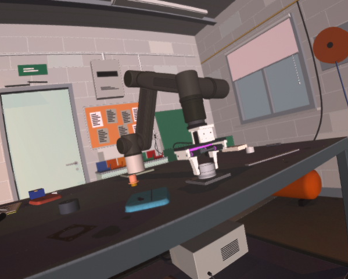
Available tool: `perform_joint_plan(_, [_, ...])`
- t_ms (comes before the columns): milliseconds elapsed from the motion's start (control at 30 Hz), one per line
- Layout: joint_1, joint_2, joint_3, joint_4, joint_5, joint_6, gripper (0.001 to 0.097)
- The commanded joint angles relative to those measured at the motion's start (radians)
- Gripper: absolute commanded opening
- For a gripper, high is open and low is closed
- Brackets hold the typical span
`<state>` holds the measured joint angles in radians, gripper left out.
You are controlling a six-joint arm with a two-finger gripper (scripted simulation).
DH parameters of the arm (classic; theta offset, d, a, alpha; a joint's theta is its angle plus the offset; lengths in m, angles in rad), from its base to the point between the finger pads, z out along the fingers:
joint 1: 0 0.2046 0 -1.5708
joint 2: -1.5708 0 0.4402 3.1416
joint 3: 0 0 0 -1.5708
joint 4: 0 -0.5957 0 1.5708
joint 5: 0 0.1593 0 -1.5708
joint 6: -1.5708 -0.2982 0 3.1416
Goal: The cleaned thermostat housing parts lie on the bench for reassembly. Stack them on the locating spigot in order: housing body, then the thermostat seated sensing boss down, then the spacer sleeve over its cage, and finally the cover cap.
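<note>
The grey housing body (206,171) stands on the flat locating plate (208,179) at mid-bench, and my gripper (204,168) is lowered around it, still closed on it. The copper-coloured thermostat (133,179) stands upright on the bench to the left, near the arm's base. A dark round part (69,206) sits further left toward the near edge. A small pale ring (250,149) lies behind and to the right of the plate.
A blue pad (147,200) lies on the bench between the thermostat and the near edge. A red and blue object (44,197) lies at far left. A thin rail (271,157) lies on the right. A bin rack (129,166) stands behind the arm.
</note>
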<state>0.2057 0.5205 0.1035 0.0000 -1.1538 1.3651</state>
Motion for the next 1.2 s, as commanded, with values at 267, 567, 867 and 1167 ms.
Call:
perform_joint_plan(267, [0.0,-0.002,0.002,0.001,0.0,0.0,0.0838])
perform_joint_plan(567, [0.0,-0.001,0.002,0.001,0.0,0.0,0.0838])
perform_joint_plan(867, [0.0,-0.002,0.002,0.001,-0.001,0.0,0.0838])
perform_joint_plan(1167, [0.0,-0.011,0.007,0.001,-0.015,0.0,0.0838])
